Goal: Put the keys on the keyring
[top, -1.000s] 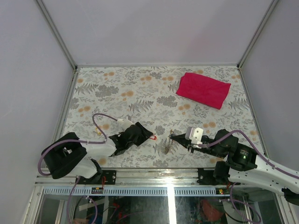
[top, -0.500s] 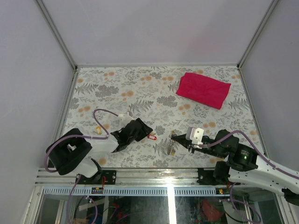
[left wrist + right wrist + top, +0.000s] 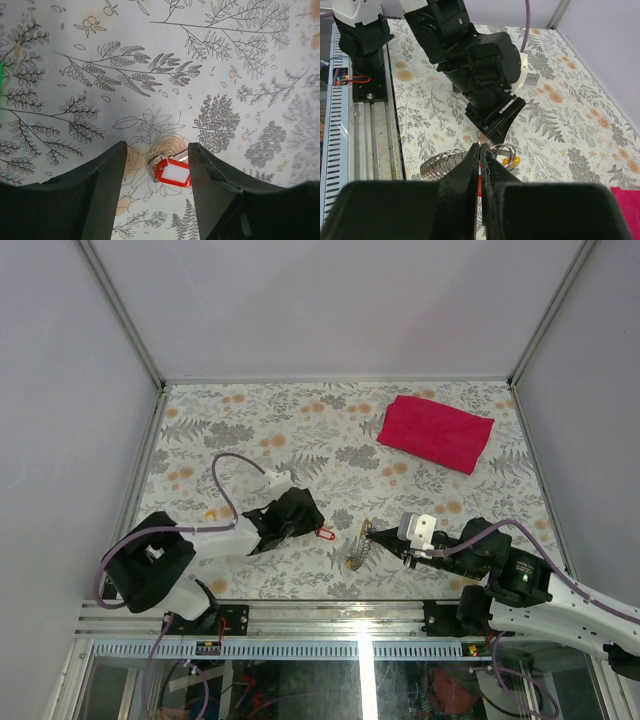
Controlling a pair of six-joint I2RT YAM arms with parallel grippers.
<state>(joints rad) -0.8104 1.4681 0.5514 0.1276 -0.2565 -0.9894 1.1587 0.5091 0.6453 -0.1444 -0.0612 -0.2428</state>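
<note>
A table (image 3: 250,430) covered in a matte print of grey ferns and orange blossoms filled the floor of a plain white-walled booth, and there was the action, down along the near edge. Over on the left, the left gripper (image 3: 156,150) hung low over the print, its two blunt, black, wedge-shaped fingers (image 3: 107,180) parted and clamping nothing. Right in the gap between them lay the red-tagged key (image 3: 172,173): a small glossy red plastic tag with a white label window, hooked to a thin silvery loop, flat on the table, just beside the right-hand finger, though contact could not be made out. Moving right, the keyring (image 3: 442,162) showed as a springy coil of fine bright wire loops with a small yellow tag (image 3: 512,161) tucked at its far end, sitting between the two arms near the front edge. The right gripper (image 3: 480,152) had its slim dark fingers pressed tight together, and from its wrist view they looked pinched on a loop of that wire. Far back on the right, well apart from it all, a rumpled red cloth (image 3: 436,432) lay in a soft rectangle.
</note>
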